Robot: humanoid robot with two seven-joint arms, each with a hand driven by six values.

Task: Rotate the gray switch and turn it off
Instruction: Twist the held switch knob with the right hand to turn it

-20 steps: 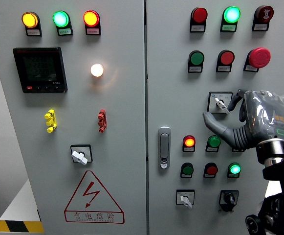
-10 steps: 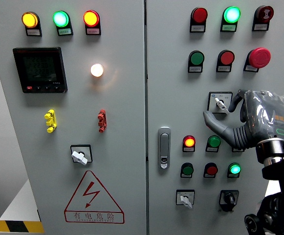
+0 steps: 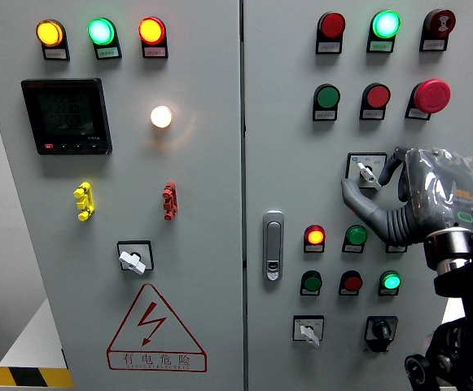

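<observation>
The gray rotary switch (image 3: 366,172) sits on a small square plate on the right cabinet door, with its lever pointing up-left. My right hand (image 3: 374,176) comes up from the lower right in a gray glove. Its thumb (image 3: 356,198) reaches under the switch and a curled finger (image 3: 396,161) stands just right of it. The fingers are spread around the lever and look slightly apart from it, holding nothing. The left hand does not show.
Two more gray rotary switches sit at lower left (image 3: 133,260) and lower middle (image 3: 307,331), next to a black one (image 3: 380,330). A red mushroom button (image 3: 431,95) is above the hand, lit lamps (image 3: 315,237) below it, and a door handle (image 3: 273,244) to the left.
My right hand has crept slightly up and to the left, bringing the thumb closer under the gray switch. The switch lever has not visibly turned.
</observation>
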